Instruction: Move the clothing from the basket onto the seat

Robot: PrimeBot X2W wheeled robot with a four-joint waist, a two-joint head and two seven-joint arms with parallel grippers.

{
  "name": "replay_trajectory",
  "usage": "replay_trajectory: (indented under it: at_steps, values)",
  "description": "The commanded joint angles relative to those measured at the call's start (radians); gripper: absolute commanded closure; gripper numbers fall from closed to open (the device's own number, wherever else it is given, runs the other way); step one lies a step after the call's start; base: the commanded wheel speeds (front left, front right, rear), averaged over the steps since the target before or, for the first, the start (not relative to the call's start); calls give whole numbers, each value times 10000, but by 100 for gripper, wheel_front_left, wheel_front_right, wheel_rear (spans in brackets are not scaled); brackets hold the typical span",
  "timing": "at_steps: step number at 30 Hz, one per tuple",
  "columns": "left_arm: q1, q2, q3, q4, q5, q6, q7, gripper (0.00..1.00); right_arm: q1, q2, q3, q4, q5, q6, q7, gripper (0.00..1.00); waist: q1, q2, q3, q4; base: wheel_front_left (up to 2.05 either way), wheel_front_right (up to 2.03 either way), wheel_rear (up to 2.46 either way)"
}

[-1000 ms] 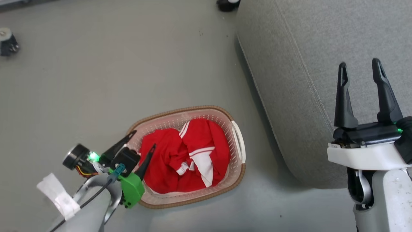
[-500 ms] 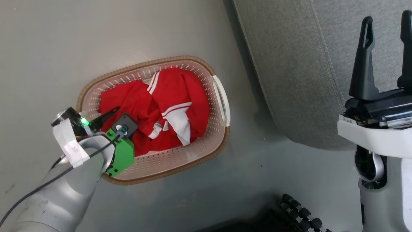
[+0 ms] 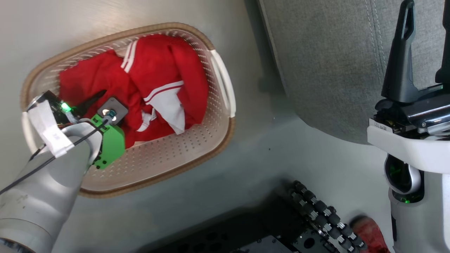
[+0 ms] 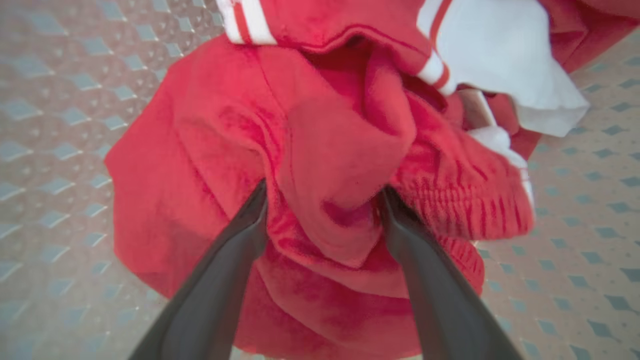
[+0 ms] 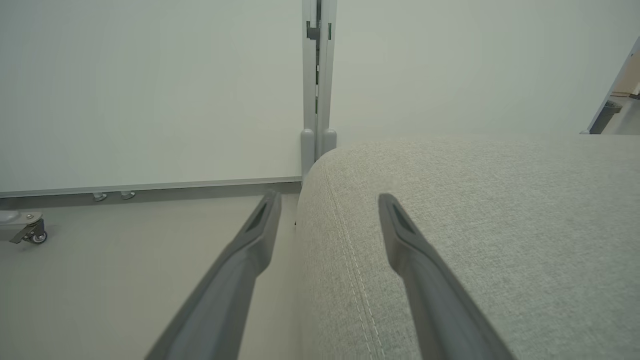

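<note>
While left gripper (image 4: 324, 189), jaws spread, straddles red clothing (image 4: 200, 150) in one basket (image 3: 158, 165), right gripper (image 5: 328, 196) hangs spread, empty, above one seat (image 3: 334, 70).

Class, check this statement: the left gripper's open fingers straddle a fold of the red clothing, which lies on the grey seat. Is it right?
No. The clothing lies in the basket, not on the seat, as the head view shows. The left gripper, fingers open, does straddle a red fold.
</note>
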Motion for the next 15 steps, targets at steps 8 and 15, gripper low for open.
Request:
replay_trajectory:
  at_steps: [8,15]
  values:
    - [-540,223,-152,373,35,121,-437,100,-123,5,24,48,273,1,-35,0,-1,0,487,-471,0,0,0]
    - [-608,-17,-292,342,66,260,-726,100,-163,4,3,242,226,1,-35,0,-1,0,227,-339,0,0,0]
